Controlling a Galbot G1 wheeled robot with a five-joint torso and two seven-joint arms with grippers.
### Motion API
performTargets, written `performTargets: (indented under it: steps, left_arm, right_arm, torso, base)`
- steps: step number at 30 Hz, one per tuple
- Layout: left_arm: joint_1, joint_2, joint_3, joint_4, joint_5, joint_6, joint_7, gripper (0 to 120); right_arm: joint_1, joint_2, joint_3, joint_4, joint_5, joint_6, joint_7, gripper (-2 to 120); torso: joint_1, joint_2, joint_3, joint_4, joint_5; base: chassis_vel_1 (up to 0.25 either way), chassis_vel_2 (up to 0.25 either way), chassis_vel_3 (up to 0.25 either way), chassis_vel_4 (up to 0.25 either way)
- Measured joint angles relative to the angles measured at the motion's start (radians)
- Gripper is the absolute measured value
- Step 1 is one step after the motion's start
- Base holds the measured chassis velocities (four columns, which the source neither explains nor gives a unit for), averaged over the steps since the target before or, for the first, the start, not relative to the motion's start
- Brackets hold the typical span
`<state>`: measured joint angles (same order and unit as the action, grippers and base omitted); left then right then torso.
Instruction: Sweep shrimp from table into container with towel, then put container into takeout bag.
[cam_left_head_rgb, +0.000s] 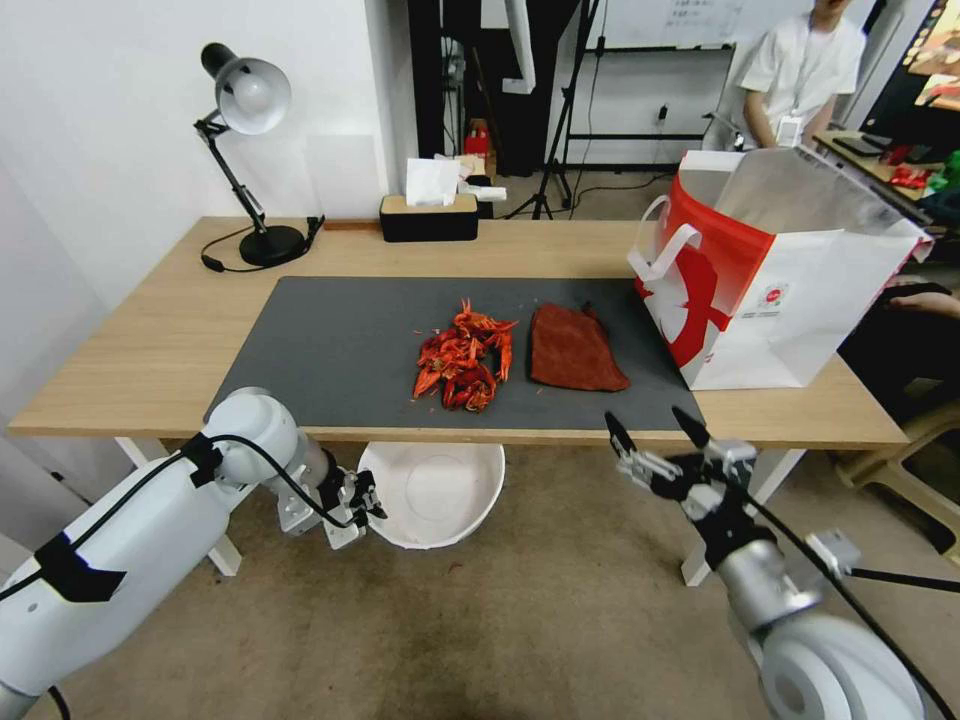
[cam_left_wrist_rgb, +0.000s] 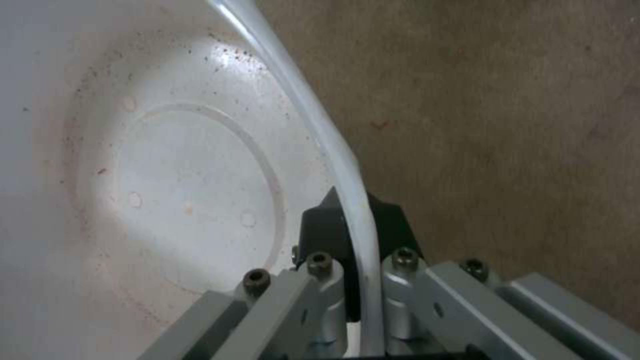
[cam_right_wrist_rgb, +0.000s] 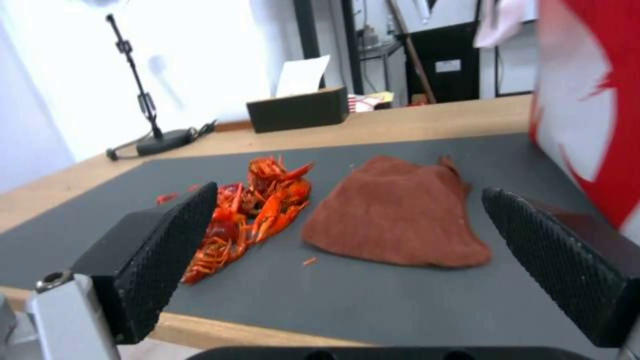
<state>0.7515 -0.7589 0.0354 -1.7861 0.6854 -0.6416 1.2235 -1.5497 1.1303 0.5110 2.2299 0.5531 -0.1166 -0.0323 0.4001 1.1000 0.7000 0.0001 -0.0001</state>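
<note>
On the light-wood table (cam_left_head_rgb: 150, 350) I see the spiky red shrimp (cam_left_head_rgb: 465, 360) beside a nubbly brown towel (cam_left_head_rgb: 575, 350). My left gripper (cam_left_head_rgb: 365, 500) pinches the smooth round container's (cam_left_head_rgb: 435, 495) rim below the edge; my right gripper (cam_left_head_rgb: 655, 430) gapes wide.

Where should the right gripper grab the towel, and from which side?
Judging by its pose, the towel lies nearly flat on the mat, right of the shrimp, so a side approach finds little to pinch. Best come from above with the open right gripper and pinch the near edge, or the raised fold at its far corner. The left gripper holds the container below the table edge.
</note>
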Motion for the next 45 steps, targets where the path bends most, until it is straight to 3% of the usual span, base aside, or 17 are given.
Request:
performTargets:
  steps: [8,13,14,19,22,32,45]
  left_arm:
    - [-0.008,0.003,0.034,-0.008,0.027,-0.008,-0.001,0]
    - [-0.008,-0.002,0.054,-0.003,0.046,-0.007,0.000,0]
    - [-0.009,-0.003,0.057,0.006,0.064,-0.010,0.000,0]
    - [-0.011,-0.001,0.055,0.019,0.074,-0.014,0.001,0]
    - [-0.003,0.007,0.052,0.022,0.077,-0.015,0.001,0]
    - [-0.004,-0.001,0.065,0.024,0.082,-0.016,0.002,0]
    - [-0.003,-0.001,0.073,0.029,0.081,-0.024,0.001,0]
  right_arm:
    - [0.208,-0.094,-0.152,-0.078,0.003,-0.082,0.122,100]
    - [0.387,-0.137,-0.271,-0.136,0.014,-0.202,0.281,100]
    - [0.496,-0.152,-0.336,-0.182,0.029,-0.274,0.354,100]
    - [0.622,-0.149,-0.418,-0.256,0.074,-0.361,0.460,100]
    - [0.745,-0.120,-0.514,-0.351,0.168,-0.442,0.573,100]
    - [0.889,-0.021,-0.616,-0.524,0.189,-0.423,0.642,100]
    - [0.946,0.015,-0.617,-0.615,0.211,-0.427,0.671,100]
  torso:
    - [0.000,0.000,0.000,0.0002,0.0001]
    - [0.000,0.000,0.000,-0.0001,0.0001]
    - [0.000,0.000,0.000,0.0000,-0.0001]
    - [0.000,0.000,0.000,-0.0002,-0.0003]
    - [0.000,0.000,0.000,-0.0002,0.0000]
    - [0.000,0.000,0.000,-0.0001,0.0000]
    - [0.000,0.000,0.000,-0.0001,0.0001]
  base:
    - [0.000,0.000,0.000,0.000]
    - [0.000,0.000,0.000,0.000]
    - [0.000,0.000,0.000,0.000]
    - [0.000,0.000,0.000,0.000]
    - [0.000,0.000,0.000,0.000]
    - [0.000,0.000,0.000,0.000]
    - [0.000,0.000,0.000,0.000]
